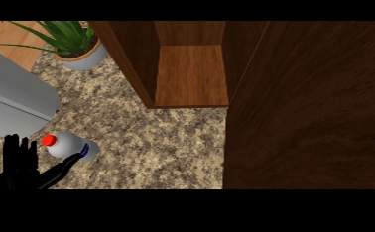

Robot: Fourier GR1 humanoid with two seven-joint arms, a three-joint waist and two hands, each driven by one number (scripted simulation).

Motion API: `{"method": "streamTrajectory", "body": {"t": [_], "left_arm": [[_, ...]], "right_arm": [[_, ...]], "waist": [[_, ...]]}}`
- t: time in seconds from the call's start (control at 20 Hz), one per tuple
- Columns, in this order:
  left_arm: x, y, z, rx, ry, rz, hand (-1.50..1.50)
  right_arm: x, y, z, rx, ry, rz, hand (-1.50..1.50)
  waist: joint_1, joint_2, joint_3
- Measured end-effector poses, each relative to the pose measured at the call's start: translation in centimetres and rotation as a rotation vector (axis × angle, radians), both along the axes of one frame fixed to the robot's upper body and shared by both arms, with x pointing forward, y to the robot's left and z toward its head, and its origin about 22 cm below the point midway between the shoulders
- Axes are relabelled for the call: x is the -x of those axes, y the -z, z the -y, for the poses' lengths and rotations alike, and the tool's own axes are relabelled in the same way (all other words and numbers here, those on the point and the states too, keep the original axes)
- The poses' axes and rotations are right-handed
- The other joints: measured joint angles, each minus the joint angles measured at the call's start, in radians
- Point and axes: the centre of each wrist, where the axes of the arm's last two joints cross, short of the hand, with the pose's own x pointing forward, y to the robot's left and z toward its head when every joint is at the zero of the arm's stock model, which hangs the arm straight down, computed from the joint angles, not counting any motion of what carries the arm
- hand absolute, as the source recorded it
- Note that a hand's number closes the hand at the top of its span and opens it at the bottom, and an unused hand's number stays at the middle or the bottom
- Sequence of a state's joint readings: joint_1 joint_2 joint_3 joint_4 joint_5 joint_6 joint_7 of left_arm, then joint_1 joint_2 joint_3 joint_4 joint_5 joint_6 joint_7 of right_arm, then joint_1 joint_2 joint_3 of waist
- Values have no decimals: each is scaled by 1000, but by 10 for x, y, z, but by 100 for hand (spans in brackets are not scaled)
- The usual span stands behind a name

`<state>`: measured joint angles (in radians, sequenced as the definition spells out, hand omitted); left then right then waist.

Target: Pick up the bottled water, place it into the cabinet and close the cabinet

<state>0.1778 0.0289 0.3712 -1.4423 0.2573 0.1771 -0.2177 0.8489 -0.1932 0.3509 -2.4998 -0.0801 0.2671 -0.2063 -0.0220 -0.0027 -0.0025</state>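
**Ana:** Left hand (21,164) shows at the lower left, just left of the bottled water (67,145). Its fingers are straight and point up, the thumb is spread out toward the bottle, and it has hold of nothing. I see no contact that I can be sure of; the thumb tip is very near the bottle's base.

**Ben:** And the bottle itself?

**Ana:** It stands on the granite counter (161,146), with its red cap toward us. It is well apart from the cabinet (192,75), which lies to the right of the bottle and further back. The cabinet door (300,107) is swung open, further right again.

**Ben:** So the step in hand is the grasp, I think. How to do it well?

**Ana:** In my judgement, the hand should move right until the bottle's body sits between thumb and fingers, and only then curl round it below the cap. If it pushes first, the bottle could tip or slide.

**Ben:** Now the count, from left to right of the bottle?

**Ana:** One hand in view; the right hand is not visible. One grey appliance (26,102) left of the bottle, one potted plant (77,45) behind it, one bottle, one cabinet with one shelf visible, one door.
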Motion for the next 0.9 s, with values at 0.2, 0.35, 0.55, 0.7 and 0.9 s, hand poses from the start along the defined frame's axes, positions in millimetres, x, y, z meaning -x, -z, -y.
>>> {"method": "streamTrajectory", "body": {"t": [0.2, 0.35, 0.55, 0.7, 0.9], "left_arm": [[-2, 31, 3, 21, 30, 19, -150], [-7, 53, 4, 25, 50, 31, -150], [-8, 74, 5, 30, 77, 47, -150], [-14, 85, 9, 56, 90, 76, 150], [-14, 98, 4, 32, 87, 100, 150]], "right_arm": [[6, 2, 1, 2, -3, 3, -150], [7, 2, 2, 10, -6, -1, -150], [12, 3, 2, 5, -7, -7, -150], [15, 3, 4, 13, -11, -5, -150], [18, 4, 4, 10, -13, -1, -150]], "waist": [[-2, 0, 0], [-1, 2, 0], [-3, 2, 0], [-5, 2, -1], [-6, 2, 0]]}}
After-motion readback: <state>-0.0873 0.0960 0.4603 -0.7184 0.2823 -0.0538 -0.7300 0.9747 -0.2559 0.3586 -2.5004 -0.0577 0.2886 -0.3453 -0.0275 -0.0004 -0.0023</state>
